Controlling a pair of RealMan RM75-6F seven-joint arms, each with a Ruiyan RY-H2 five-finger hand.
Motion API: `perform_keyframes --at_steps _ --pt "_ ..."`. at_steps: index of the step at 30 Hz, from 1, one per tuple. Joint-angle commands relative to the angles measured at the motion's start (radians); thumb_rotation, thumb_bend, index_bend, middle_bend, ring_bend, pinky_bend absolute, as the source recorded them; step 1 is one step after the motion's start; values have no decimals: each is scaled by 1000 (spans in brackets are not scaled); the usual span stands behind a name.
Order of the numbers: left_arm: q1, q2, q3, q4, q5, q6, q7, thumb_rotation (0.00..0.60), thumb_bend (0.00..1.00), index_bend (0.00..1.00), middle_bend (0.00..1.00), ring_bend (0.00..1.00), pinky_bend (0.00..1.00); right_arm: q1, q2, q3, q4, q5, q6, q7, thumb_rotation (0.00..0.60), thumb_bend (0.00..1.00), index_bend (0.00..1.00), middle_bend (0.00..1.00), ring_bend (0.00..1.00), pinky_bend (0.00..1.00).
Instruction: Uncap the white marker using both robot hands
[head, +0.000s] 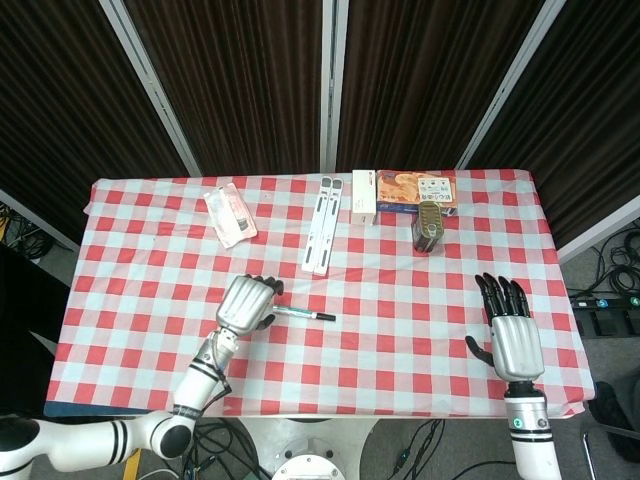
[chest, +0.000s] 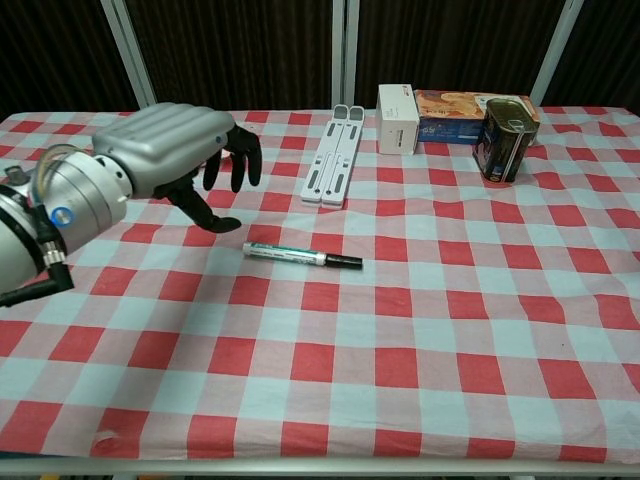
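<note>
Two metal-backed hands with black fingers showed over a cloth (head: 400, 330) of red and white checks. The marker (head: 304, 314), a slim white barrel with a black cap at its right end, lay flat near the centre of the frame. The left hand (head: 245, 302) hung just left of the marker's white end, fingers curled downward and apart, holding nothing, not touching it. The right hand (head: 512, 335) sat at the lower right, well apart from the marker, fingers straight and spread, empty.
</note>
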Motion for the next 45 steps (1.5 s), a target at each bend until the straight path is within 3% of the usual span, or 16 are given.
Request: perform_keyframes --at_steps 1,6,11,45 --pt "-53 -49 -15 33 -82 -37 85 600 227 470 502 671 673 3 0 2 1 5 -3 1 600 63 0 58 0 0" --pt "-103 -84 -22 46 -196 -47 197 600 245 452 476 763 722 3 -3 1 5 9 -2 0 600 64 0 58 0 0" --pt "-141 -118 -27 78 -234 -29 239 600 256 449 469 832 766 5 -6 1 11 22 -8 3 600 66 0 58 0 0" --pt "-249 -203 13 229 -418 -37 311 600 306 472 484 864 793 19 -27 -23 62 34 -46 59 600 41 0 63 0 0"
